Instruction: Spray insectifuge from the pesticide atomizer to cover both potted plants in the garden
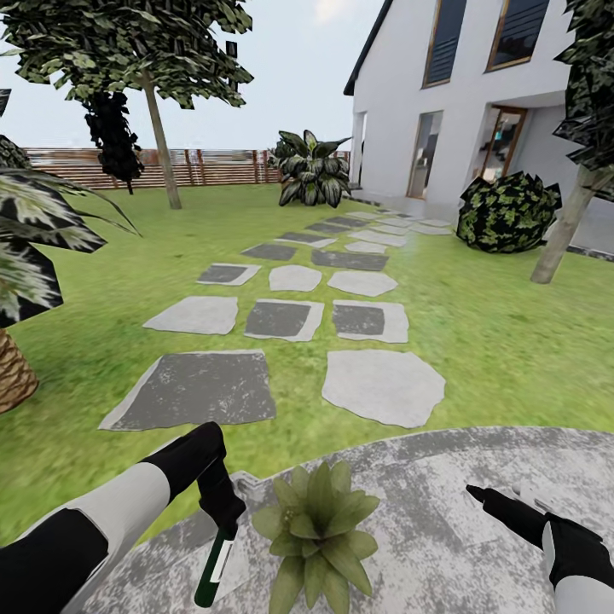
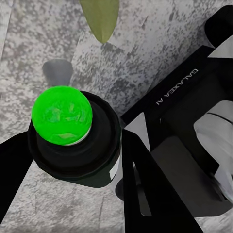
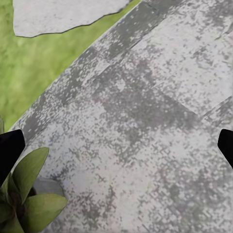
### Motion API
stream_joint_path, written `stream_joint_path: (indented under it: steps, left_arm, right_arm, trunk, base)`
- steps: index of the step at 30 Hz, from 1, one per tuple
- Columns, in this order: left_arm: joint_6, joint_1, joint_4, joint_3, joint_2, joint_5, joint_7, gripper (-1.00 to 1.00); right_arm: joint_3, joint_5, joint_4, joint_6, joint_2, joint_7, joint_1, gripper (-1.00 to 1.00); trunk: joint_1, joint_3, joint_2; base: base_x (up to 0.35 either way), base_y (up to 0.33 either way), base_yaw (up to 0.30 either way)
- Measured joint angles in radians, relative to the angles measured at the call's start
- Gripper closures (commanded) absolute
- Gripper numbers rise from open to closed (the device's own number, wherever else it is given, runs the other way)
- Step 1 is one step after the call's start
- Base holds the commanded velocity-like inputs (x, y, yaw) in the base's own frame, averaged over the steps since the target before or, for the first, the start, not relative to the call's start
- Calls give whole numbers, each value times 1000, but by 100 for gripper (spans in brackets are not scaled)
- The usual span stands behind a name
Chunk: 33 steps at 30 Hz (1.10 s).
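Observation:
The pesticide atomizer [image 1: 213, 567], a dark green bottle with a white label, hangs from my left gripper [image 1: 220, 503], which is shut on its upper end. In the left wrist view the atomizer [image 2: 68, 131] appears end-on, as a dark round body with a bright green cap between the black fingers [image 2: 141, 179]. One potted plant [image 1: 317, 524], a low rosette of pointed green leaves, sits on the grey paved patio [image 1: 477, 477] just right of the bottle. My right gripper [image 1: 499, 503] hovers open to the plant's right, over bare paving. The plant [image 3: 24, 194] and its grey pot show beside one fingertip [image 3: 9, 150].
Grey stepping stones [image 1: 281, 320] lead across the lawn [image 1: 512, 341] to a white house [image 1: 460, 102]. A scaly palm trunk [image 1: 13, 371] stands at the left. A dark bush [image 1: 507, 213] and a tree trunk [image 1: 563, 226] are at the right. A brown fence [image 1: 205, 166] closes the back.

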<state>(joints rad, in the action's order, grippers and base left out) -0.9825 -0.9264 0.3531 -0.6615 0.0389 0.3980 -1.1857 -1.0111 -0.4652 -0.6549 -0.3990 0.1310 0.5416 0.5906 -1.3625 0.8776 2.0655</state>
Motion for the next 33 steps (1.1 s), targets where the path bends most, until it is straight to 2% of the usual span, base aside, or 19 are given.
stream_joint_path:
  steps: [16,18,20,25,33]
  left_arm:
    - [0,0,0,1,0,0,0,100]
    - [7,11,3,-9,-11,6,-11,100]
    - [8,23,1,-22,-4,7,-15,100]
    - [8,22,-5,2,22,3,13,100]
    - [7,21,-6,10,21,1,35,100]
  right_arm:
    - [0,-1,0,1,0,-5,0,-100]
    - [3,-6,11,5,2,-7,-2,-100]
    - [3,-5,19,5,2,-7,-2,-100]
    - [2,-5,20,5,2,-7,-4,-100]
    - [2,-5,21,5,2,-2,-5,-100]
  trunk:
    - [0,6,0]
    - [0,6,0]
    - [0,6,0]
    - [0,6,0]
    - [0,6,0]
  base:
    - [0,0,0]
    - [0,0,0]
    - [0,0,0]
    - [0,0,0]
    - [0,0,0]
